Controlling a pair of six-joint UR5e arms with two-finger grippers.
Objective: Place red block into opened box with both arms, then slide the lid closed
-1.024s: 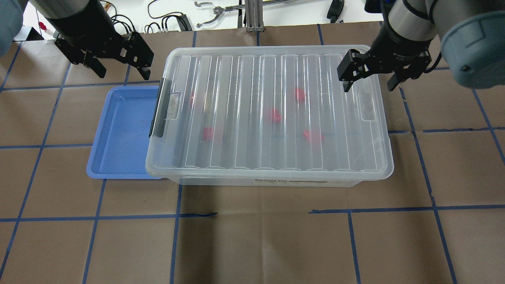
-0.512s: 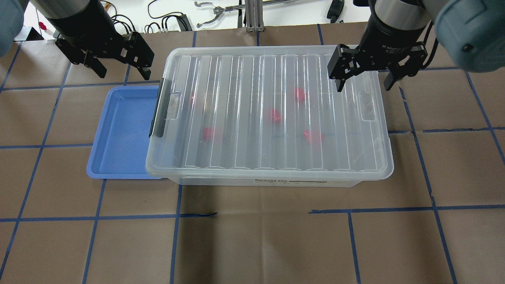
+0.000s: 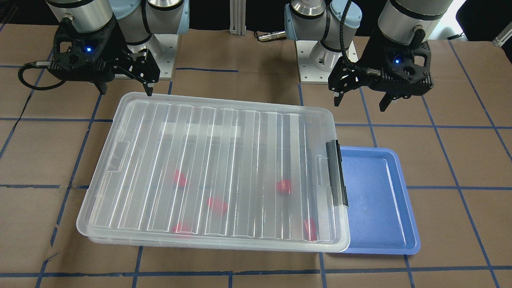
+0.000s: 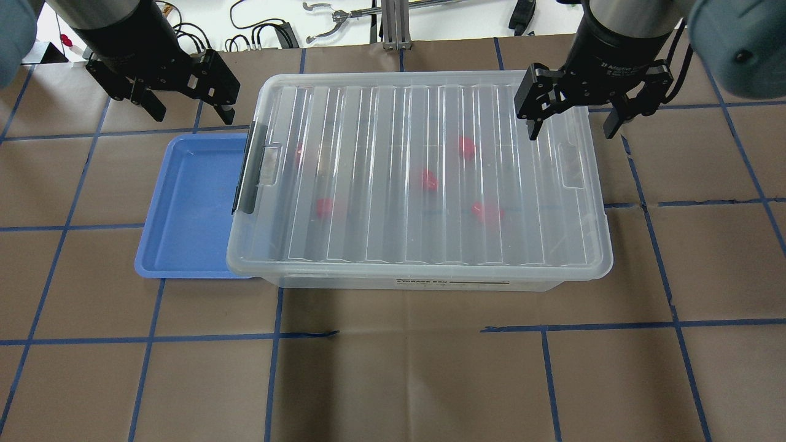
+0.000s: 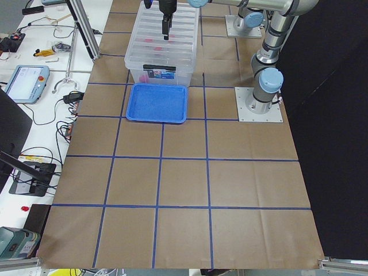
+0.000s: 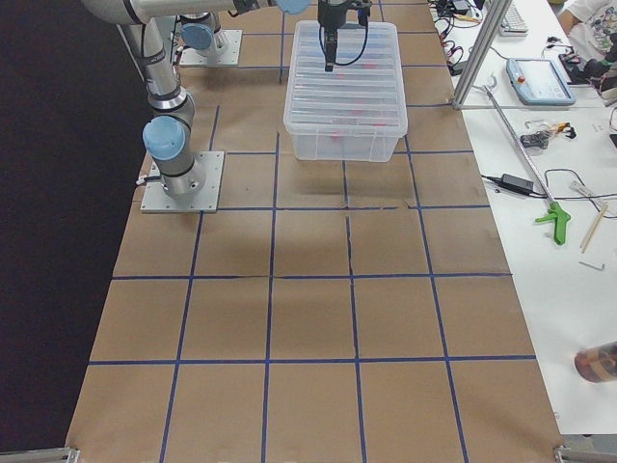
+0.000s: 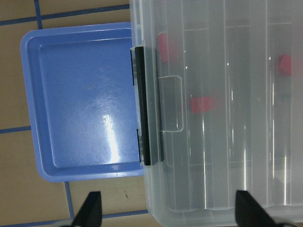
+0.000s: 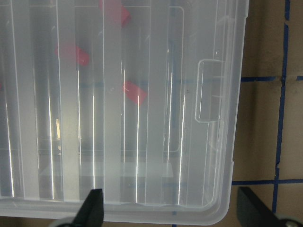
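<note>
— Clear ribbed lid (image 4: pixel 417 178): position?
— Lies flat over the box (image 4: pixel 430 283), centre of the overhead frame, and covers the whole opening. Black latch bar (image 4: pixel 247 172) is on the short side at frame left.
— Red blocks (image 4: pixel 428 179)?
— Five, all inside the box, blurred through the lid. Two sit toward the left end, three around the middle and right of centre. All lie apart from one another.
— Left gripper (image 4: pixel 191 113)?
— Upper left of the overhead frame, fingers spread wide with nothing between them. It hangs over the brown table paper, just past the far edge of the blue tray (image 4: pixel 190 202) and beside the box's corner.
— Right gripper (image 4: pixel 572 130)?
— Upper right of the same frame, likewise spread wide and empty. One finger is above the lid's far right corner, the other outside the box's short edge. Contact with the lid cannot be told.
— Tray?
— Left of the box, its right edge hidden under the box's rim.
</note>
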